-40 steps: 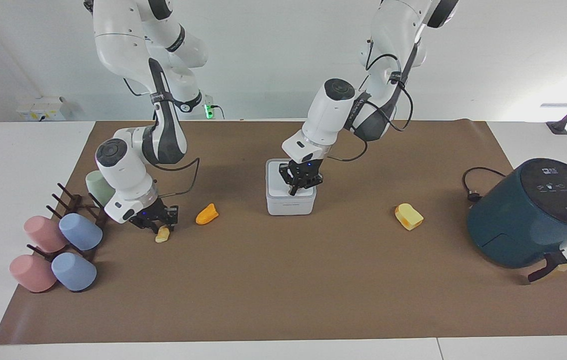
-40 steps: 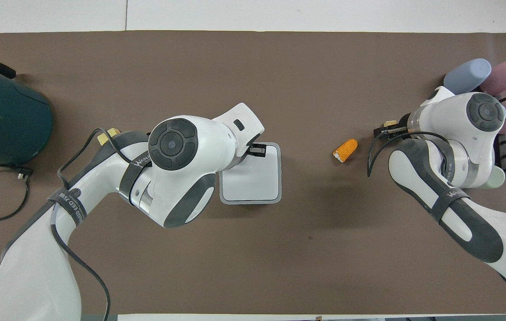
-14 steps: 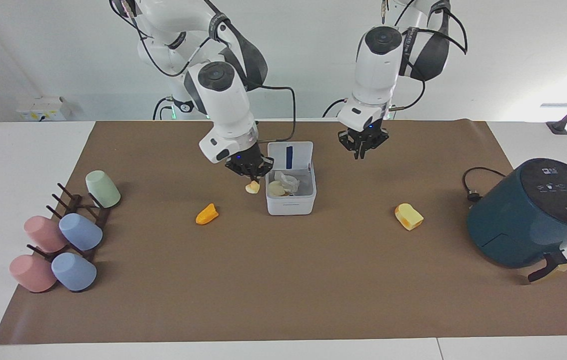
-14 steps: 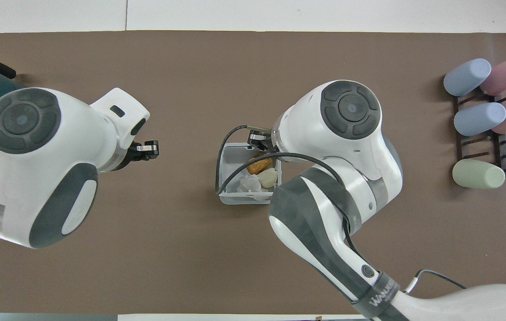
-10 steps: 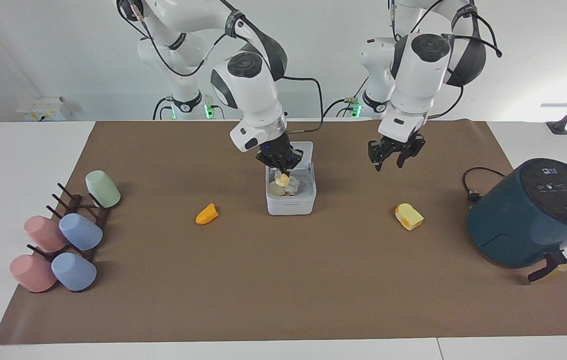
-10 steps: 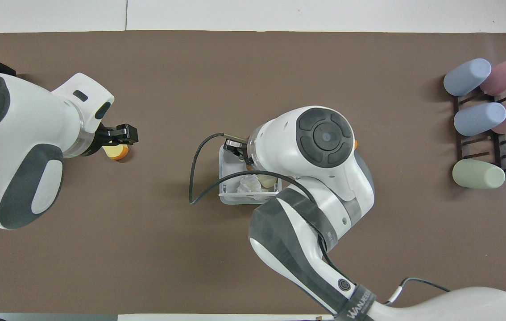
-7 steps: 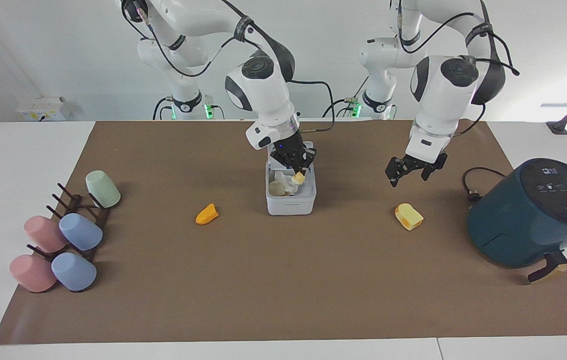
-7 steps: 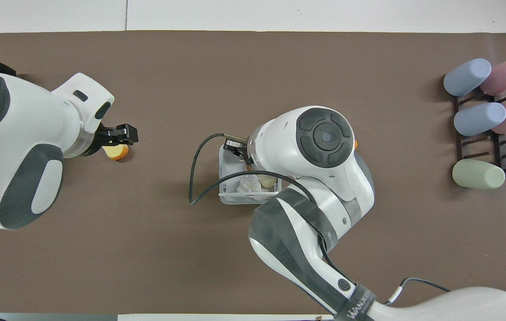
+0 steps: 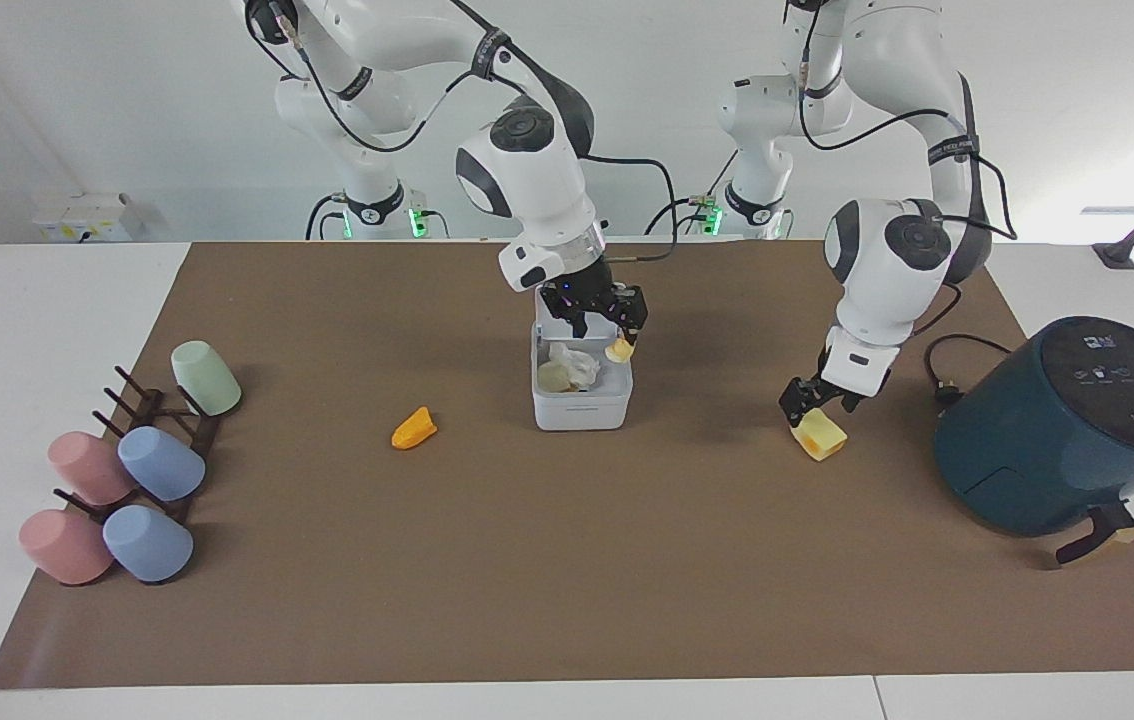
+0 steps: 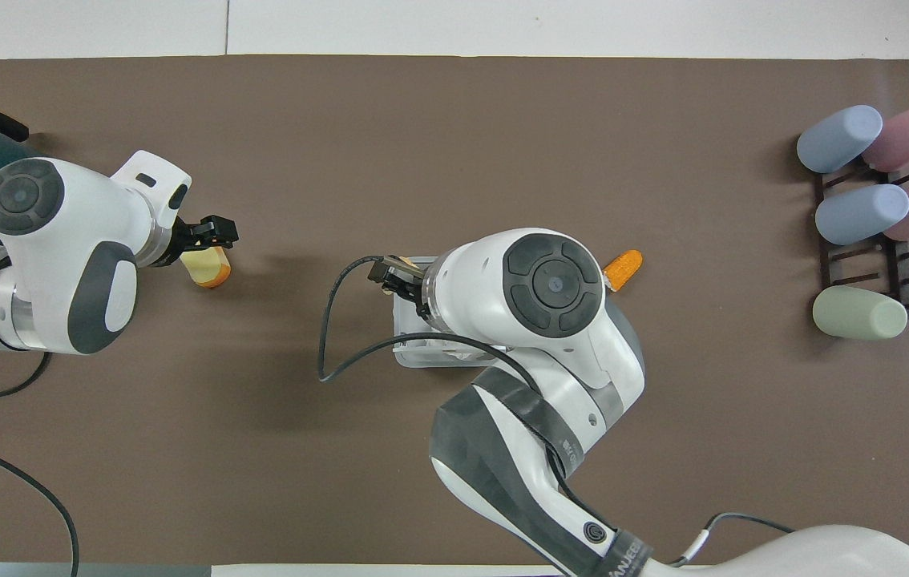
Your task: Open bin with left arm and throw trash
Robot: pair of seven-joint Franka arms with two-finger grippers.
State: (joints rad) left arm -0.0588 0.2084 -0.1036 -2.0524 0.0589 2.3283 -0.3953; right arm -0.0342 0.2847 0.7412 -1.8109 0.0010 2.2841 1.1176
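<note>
White bin (image 9: 582, 397) centre frame, lid up, right gripper (image 9: 615, 338) over its rim letting go of a pale beige lump (image 9: 619, 350), left gripper (image 9: 807, 408) down at yellow bread chunk (image 9: 819, 434) right of centre, jaw gap unclear, orange wedge (image 9: 414, 428) left of bin.

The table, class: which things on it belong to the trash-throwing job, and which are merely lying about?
Part of the job:
- bin, lid up
- pale beige lump leaving the right gripper over the bin
- yellow bread-like chunk, left gripper at it
- orange wedge on the mat

Lying about:
- air fryer
- pastel cups on their rack
</note>
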